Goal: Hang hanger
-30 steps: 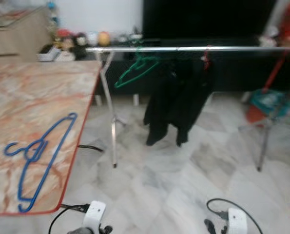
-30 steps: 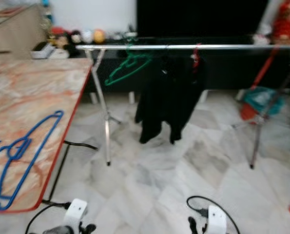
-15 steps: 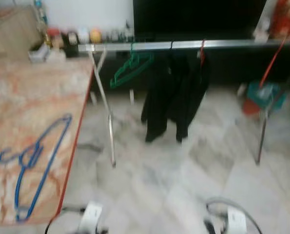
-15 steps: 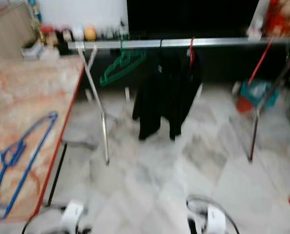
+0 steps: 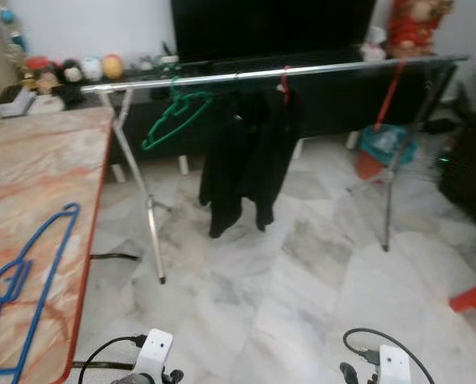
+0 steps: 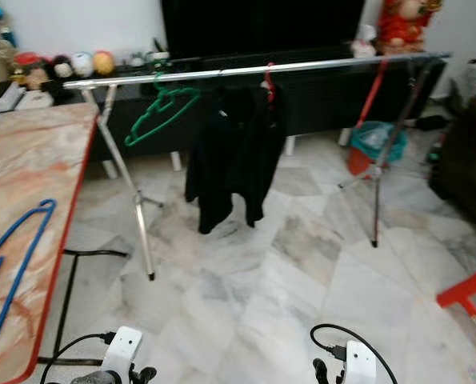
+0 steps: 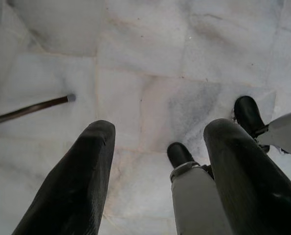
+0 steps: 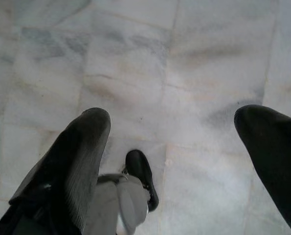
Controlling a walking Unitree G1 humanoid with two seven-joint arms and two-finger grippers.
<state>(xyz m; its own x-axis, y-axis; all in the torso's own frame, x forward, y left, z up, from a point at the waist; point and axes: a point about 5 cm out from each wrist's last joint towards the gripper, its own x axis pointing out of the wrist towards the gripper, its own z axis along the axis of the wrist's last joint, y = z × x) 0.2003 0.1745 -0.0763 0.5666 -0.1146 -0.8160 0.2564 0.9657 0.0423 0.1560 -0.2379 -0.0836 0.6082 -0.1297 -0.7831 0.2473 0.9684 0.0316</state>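
- On the marble table (image 5: pixel 38 160) at the robot's left: blue hanger (image 5: pixel 26 276) lies flat near the red edge, hook end toward the far-left side, partly cut off by the frame.
- Rail (image 5: pixel 270 72) spans the room ahead; green hanger (image 5: pixel 170 120) and black garment (image 5: pixel 242 164) hang on it. Bare rail to the right of the garment.
- Left hand (image 7: pixel 157 161) hangs low over the floor, fingers spread wide, holding nothing.
- Right hand (image 8: pixel 177 156) same: wide, empty, aimed at floor tiles.
- Handling guess: hanger looks like thin wire or plastic, light, fairly stiff, likely slippery. Lying flat, so little clearance under it.
- Best hold is probably the neck just below the hook; that leaves the hook free for the rail.
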